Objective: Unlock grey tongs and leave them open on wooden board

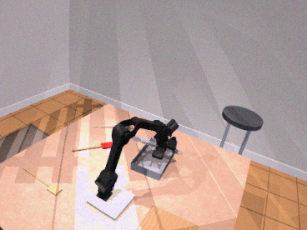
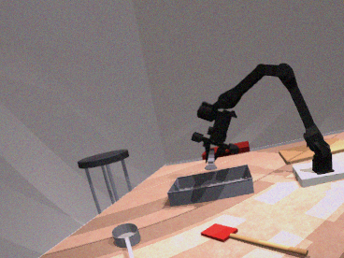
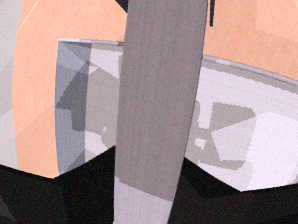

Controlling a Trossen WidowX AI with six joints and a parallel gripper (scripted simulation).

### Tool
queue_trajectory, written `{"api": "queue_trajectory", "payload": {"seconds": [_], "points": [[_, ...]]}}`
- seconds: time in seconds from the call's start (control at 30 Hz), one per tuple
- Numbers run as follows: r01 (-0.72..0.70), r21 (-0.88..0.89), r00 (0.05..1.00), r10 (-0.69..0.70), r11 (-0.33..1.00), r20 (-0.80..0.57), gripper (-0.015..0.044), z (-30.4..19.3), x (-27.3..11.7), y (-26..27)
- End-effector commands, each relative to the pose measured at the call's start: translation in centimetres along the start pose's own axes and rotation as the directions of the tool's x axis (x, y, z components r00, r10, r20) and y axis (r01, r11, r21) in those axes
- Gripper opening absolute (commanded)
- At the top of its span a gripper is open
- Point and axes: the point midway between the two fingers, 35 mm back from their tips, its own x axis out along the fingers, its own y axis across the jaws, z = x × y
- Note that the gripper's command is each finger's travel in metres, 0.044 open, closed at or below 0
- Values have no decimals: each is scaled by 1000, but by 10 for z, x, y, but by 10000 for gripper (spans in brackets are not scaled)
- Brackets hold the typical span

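Grey walls and a pale wooden table top (image 1: 200, 175), with brown floor tiles off the corners, so that's the room.

Using the tin (image 2: 211, 185) as the reference point for everything: the gripper (image 2: 212, 153) sits right above it, clamped shut on the tongs (image 2: 211, 162). In the exterior view the tongs sit about level in the jaws with the flat end pointing toward the camera, clear of the tin's rim, just above its middle. The wrist view shows the same thing up close: the grey tongs (image 3: 158, 110) run straight up the frame between the two dark fingers, with the pale inside of the tin (image 3: 246, 129) behind them. In the top view they read as a thin grey bar (image 1: 143, 142) crossing over the tin (image 1: 143, 168), and I can't tell from any shot whether the two arms of the tongs are sprung apart or locked together.

Going outward, the arm (image 2: 276, 77) arches up high from the tin and comes down to its base on a white plate (image 2: 318, 178), well to the right in the exterior view. Just behind that plate, a wooden board (image 2: 294, 154) pokes out. Nearer than the tin in that view: a red-headed spatula (image 2: 220, 232) and a small grey pan (image 2: 126, 234). A black stool (image 2: 104, 160) stands on the floor left of the tin, off the table.
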Motion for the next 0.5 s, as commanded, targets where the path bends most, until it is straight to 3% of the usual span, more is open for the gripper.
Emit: {"api": "queue_trajectory", "payload": {"seconds": [0.0, 0.47], "points": [[2, 4, 1000, -2, 1000, 3, -150, 1, -2, 3], [140, 15, 990, -140, 990, -2, -150, 4, 3, 9]]}}
